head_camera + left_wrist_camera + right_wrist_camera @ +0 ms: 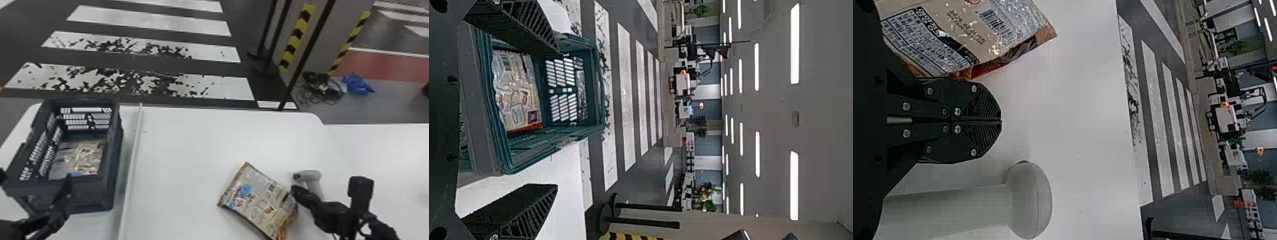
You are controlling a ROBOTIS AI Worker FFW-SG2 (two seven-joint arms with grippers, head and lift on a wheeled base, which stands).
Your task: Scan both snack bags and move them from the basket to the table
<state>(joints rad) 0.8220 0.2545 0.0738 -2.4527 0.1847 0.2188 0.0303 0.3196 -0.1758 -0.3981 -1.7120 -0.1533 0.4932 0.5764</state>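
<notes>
In the head view, one snack bag (255, 204) lies on the white table, and the other snack bag (78, 156) lies flat inside the dark basket (110, 191) at the left. My left gripper (35, 178) is at the basket's near side. In the left wrist view the left gripper (529, 120) stands open, the basket (491, 100) and its bag (516, 90) beyond it. My right gripper (295, 190) is beside the table bag's right edge, near the grey scanner (314, 183). In the right wrist view the right gripper (1001, 120) is shut between bag (973, 30) and scanner (1028, 200).
A thin pale strip (131, 166) runs along the table (178, 143) just right of the basket. Beyond the table's far edge stand dark poles and a grey pillar (328, 32) with yellow-black tape.
</notes>
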